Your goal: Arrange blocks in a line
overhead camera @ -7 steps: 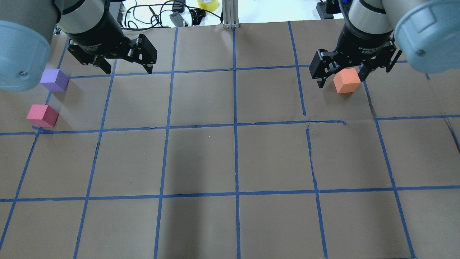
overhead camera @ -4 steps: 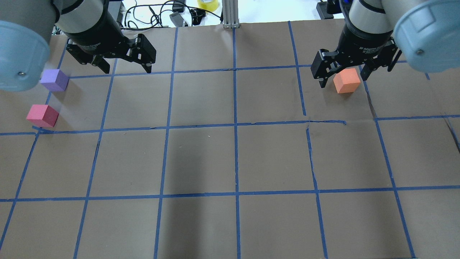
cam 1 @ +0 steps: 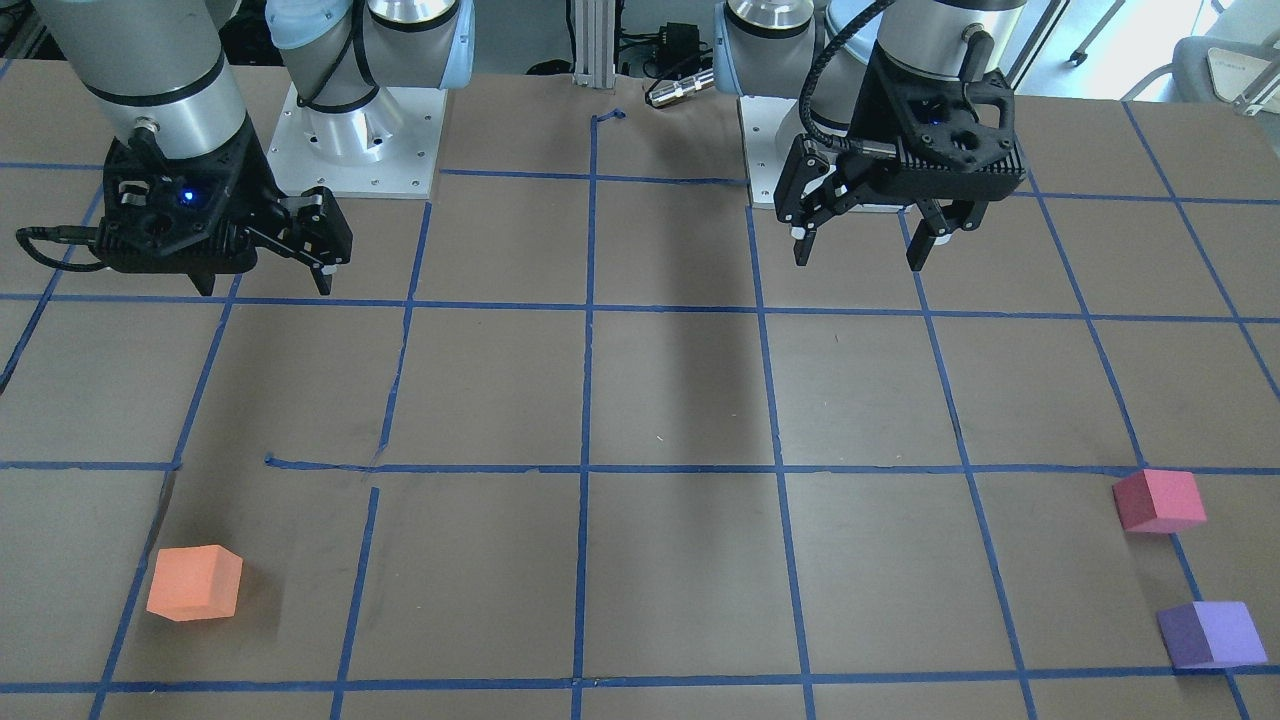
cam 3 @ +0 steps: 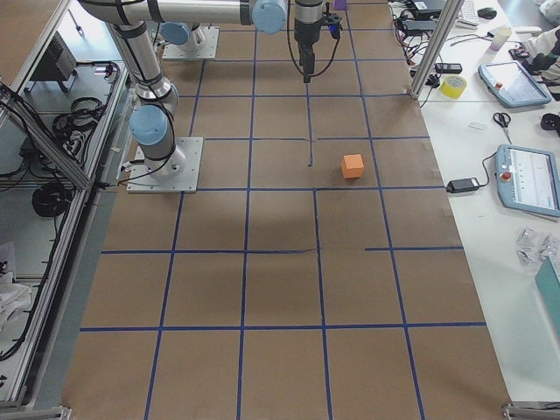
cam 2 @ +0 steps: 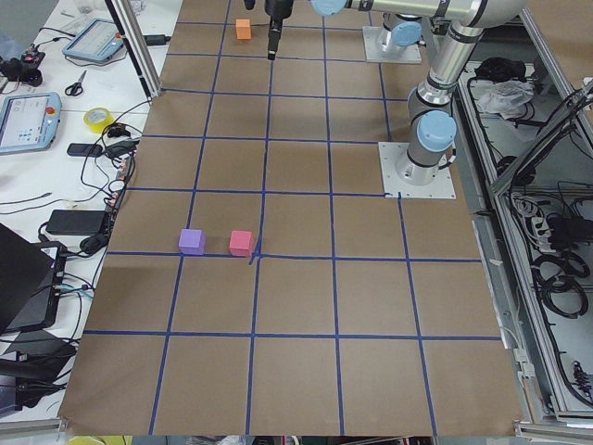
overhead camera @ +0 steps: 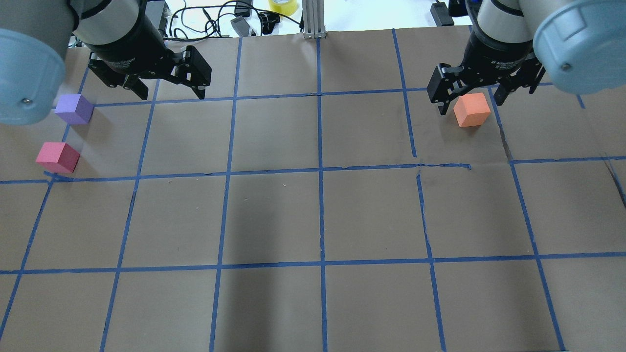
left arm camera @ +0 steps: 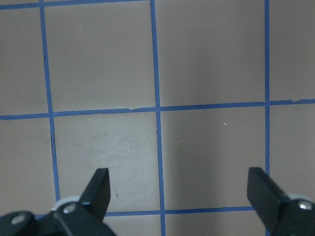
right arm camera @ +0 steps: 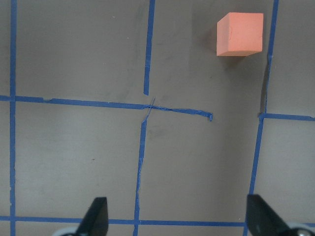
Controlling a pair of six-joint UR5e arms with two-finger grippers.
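The blocks look like matte foam cubes. They are probably light, slightly soft and grippy rather than slippery, so a gentle squeeze across two flat opposite faces, low on the sides, should hold one.

Reading the overhead view as a dial with 12 o'clock away from the robot, the orange block (overhead camera: 472,110) sits at about 2 o'clock on the surface (overhead camera: 274,215). It is turned a little off the blue tape lines (overhead camera: 320,171), so the wrist likely needs a small twist to meet its faces squarely. The purple block (overhead camera: 74,109) is at 10 o'clock. The pink block (overhead camera: 57,157) is just beside it on its 6 o'clock side, not touching.

The left jaws and the right jaws both stand wide open and hold nothing. The front view shows them hanging above the surface, on the 6 o'clock side of the blocks.

The side views show about a grid square of room past the blocks toward the 12 o'clock edge. The broad middle stretch from 9 to 3 o'clock offers space for a line. A lifted paper seam at the orange block's 7 o'clock could catch a block that is slid, so lifting seems safer.
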